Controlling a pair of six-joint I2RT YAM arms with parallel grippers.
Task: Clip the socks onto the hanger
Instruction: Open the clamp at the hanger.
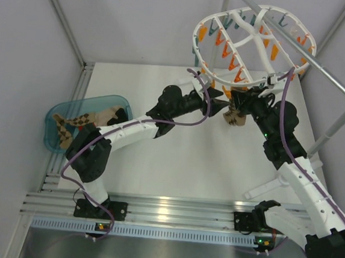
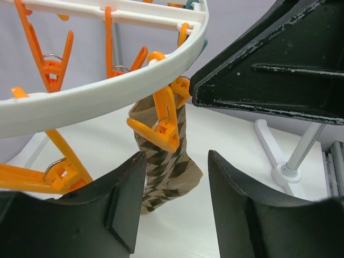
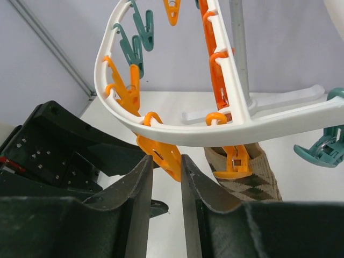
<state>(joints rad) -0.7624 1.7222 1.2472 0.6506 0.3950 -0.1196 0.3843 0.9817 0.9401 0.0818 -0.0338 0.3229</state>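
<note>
The white oval hanger (image 1: 252, 45) hangs at the back right with orange and teal clips along its rim. One argyle sock (image 1: 235, 117) hangs from an orange clip (image 2: 161, 122) under the near rim; it also shows in the left wrist view (image 2: 167, 166) and in the right wrist view (image 3: 252, 180). My left gripper (image 2: 176, 180) is open and empty, just in front of that sock. My right gripper (image 3: 166, 166) is closed narrowly on a neighbouring orange clip (image 3: 164, 153), beside the sock. More argyle socks (image 1: 79, 122) lie in the basket.
A teal plastic basket (image 1: 54, 132) stands at the table's left edge. The grey metal rod (image 1: 312, 56) carries the hanger; its post (image 1: 341, 119) and white feet (image 1: 270, 187) stand at the right. Both wrists crowd together under the hanger's near rim.
</note>
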